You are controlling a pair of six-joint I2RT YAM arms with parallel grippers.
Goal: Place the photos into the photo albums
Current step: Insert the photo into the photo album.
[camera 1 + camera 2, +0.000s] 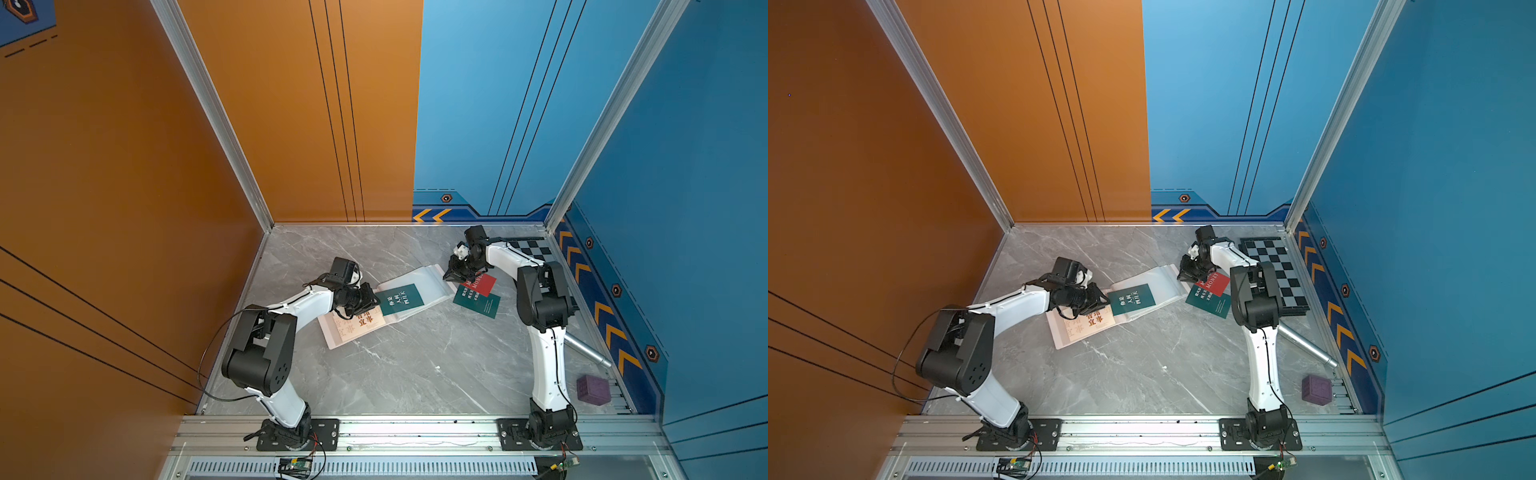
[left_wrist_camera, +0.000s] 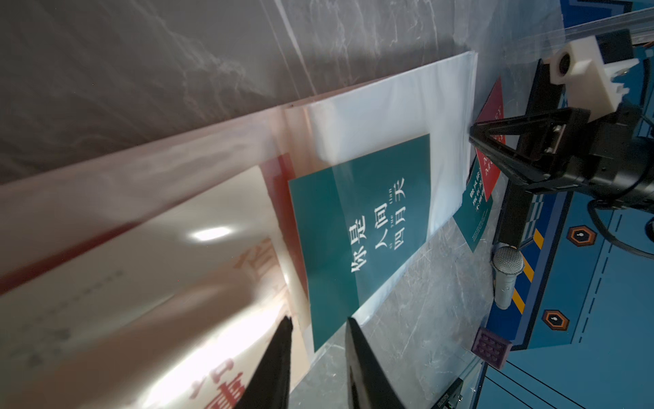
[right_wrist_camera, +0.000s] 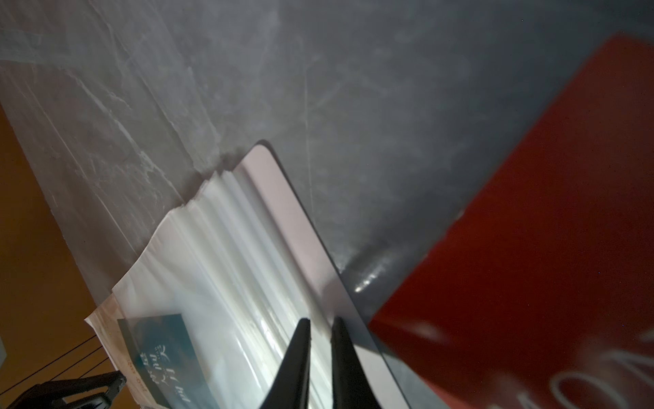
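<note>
Lying open on the table, the photo album is presented flat for loading. A green photo is partly sleeved on the page nearer the right arm; a red photo is left just beside the album. The nearly closed right gripper is held low at the outer page edge, presumably against sliding. The left gripper is held at the green photo's unsleeved corner, jaws narrowly apart, nothing gripped.

Tabletop free up front, cylinder, purple block perhaps blocking right edge
</note>
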